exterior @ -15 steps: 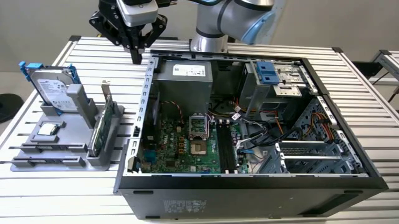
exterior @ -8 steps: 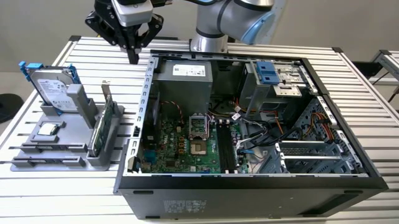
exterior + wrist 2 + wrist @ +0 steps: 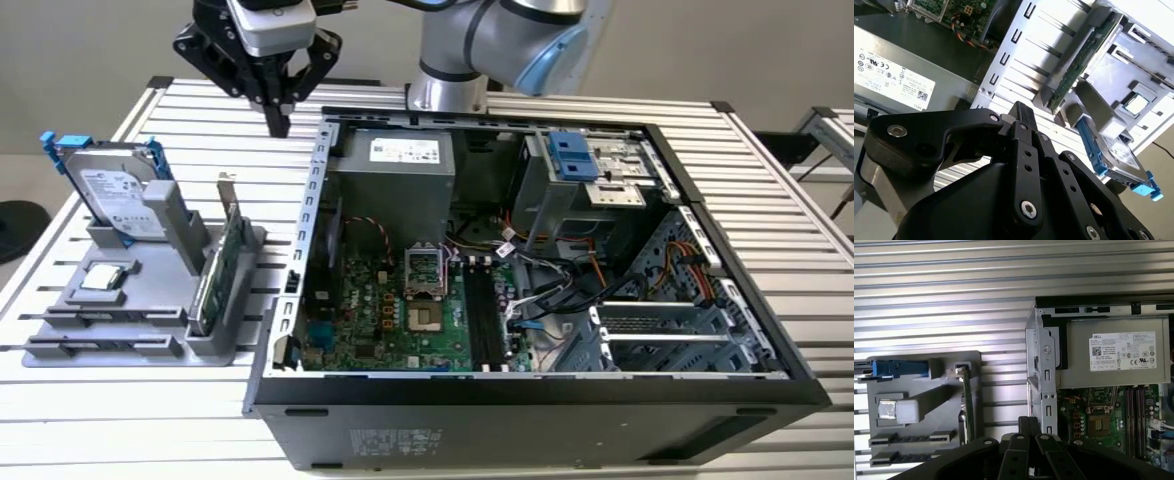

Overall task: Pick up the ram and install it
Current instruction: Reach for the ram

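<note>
Hanging from the arm with its fingers pointed down, the hand (image 3: 278,125) sits high over the back of the slatted table (image 3: 174,120). It is just outside the rear corner of the open computer case (image 3: 534,400), on the exterior view's left. The arm's base stands behind the case. In both wrist views the two black fingers (image 3: 1022,112) lie pressed flat against each other, so the hand is clenched on itself.

Below it, toward the exterior view's left, a grey holder (image 3: 80,290) rests on the table. It carries a silver hard drive (image 3: 114,195) with blue rails standing on edge, a green card (image 3: 220,265) upright beside the drive, and a small square processor (image 3: 107,278) lying flat. Two long narrow slots (image 3: 904,439) at the holder's front show as dark strips.

I cannot tell where the ram is: whether a stick sits in those holder slots or in the long memory slots (image 3: 481,320) on the motherboard (image 3: 387,320) is unclear. Its look cannot be made out either. The hand is well apart from both places.
</note>
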{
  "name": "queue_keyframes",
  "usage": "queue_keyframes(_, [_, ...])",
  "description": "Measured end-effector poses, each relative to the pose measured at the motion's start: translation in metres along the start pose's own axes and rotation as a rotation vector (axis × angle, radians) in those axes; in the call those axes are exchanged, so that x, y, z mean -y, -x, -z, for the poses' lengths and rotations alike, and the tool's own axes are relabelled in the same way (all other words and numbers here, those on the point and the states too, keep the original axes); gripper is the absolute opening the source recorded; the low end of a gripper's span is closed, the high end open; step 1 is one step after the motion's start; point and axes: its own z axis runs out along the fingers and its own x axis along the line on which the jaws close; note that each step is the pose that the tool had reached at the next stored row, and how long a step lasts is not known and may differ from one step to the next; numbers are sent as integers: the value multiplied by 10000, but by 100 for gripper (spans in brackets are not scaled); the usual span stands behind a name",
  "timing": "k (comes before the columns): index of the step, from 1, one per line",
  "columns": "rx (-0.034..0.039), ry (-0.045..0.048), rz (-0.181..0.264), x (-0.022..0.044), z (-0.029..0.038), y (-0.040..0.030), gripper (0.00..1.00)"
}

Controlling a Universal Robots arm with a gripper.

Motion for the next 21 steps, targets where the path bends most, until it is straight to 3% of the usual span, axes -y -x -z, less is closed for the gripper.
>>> queue_keyframes(21, [0,0,0,12,4,-171,0])
